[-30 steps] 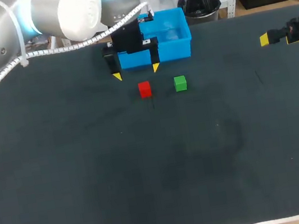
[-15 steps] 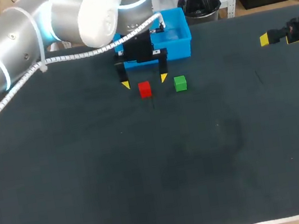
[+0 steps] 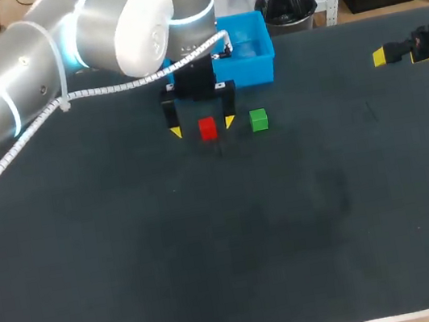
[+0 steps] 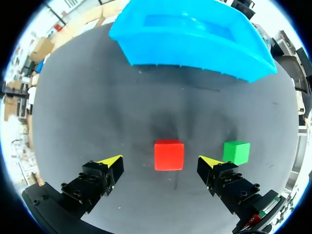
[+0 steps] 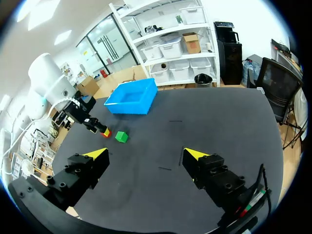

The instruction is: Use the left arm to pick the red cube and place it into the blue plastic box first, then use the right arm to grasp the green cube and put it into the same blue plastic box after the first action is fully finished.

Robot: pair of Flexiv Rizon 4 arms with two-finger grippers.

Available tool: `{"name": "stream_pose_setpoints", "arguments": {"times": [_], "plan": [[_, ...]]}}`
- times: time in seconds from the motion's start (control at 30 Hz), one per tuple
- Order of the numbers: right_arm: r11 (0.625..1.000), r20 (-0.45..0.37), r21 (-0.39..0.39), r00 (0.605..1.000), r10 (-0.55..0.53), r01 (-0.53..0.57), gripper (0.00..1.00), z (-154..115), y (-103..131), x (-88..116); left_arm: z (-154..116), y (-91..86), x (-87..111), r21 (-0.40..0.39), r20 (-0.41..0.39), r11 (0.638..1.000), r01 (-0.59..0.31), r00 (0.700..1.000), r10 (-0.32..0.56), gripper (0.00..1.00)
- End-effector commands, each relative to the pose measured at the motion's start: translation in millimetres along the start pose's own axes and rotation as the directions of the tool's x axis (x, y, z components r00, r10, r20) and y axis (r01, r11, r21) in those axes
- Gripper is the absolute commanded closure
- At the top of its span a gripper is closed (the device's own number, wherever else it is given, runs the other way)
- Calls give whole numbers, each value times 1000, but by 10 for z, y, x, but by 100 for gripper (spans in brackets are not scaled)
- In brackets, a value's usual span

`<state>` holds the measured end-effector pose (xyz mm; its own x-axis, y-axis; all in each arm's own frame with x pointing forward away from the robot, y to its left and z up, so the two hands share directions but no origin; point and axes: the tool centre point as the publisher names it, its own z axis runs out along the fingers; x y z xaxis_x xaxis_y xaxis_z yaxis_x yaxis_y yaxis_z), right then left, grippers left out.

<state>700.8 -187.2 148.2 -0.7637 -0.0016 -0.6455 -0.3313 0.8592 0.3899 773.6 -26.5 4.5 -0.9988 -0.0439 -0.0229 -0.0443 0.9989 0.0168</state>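
A red cube (image 3: 208,128) (image 4: 169,154) lies on the dark table, with a green cube (image 3: 259,120) (image 4: 237,151) just to its right. My left gripper (image 3: 202,126) (image 4: 161,161) stands open, its yellow tips on either side of the red cube and apart from it. Behind the cubes sits the blue plastic box (image 3: 251,57) (image 4: 195,36), which looks empty. My right gripper (image 3: 384,56) (image 5: 145,154) is open at the table's far right edge, well away from the cubes. The green cube (image 5: 121,137) and the box (image 5: 131,97) show small in the right wrist view.
The dark table mat (image 3: 227,241) spreads wide in front of the cubes. My left arm (image 3: 35,59) reaches in from the back left, over the table's left part.
My left gripper has come down from in front of the box toward me and now straddles the red cube. The right arm and both cubes have stayed put.
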Motion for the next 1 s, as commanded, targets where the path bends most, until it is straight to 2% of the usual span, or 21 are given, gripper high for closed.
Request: {"name": "stream_pose_setpoints", "arguments": {"times": [0.03,0.83,0.87,0.9,1.0], "plan": [[1000,-1,8,1000,2,-2,0,-8,19,-1,85,9,-33,3,-6,1000,1,1000,-1,0],[1000,-1,8,1000,2,-2,0,-8,19,-1,199,-33,-105,-4,4,1000,10,1000,-10,0],[1000,-1,8,1000,2,-2,0,-8,19,-1,202,-32,-104,-1,6,1000,14,1000,-14,53],[1000,-1,8,1000,2,-2,0,-8,19,-1,203,-31,-103,7,5,1000,19,1000,-19,100],[1000,-1,8,1000,2,-2,0,-8,19,-1,199,-26,-81,2,2,1000,19,1000,-19,100]]}}
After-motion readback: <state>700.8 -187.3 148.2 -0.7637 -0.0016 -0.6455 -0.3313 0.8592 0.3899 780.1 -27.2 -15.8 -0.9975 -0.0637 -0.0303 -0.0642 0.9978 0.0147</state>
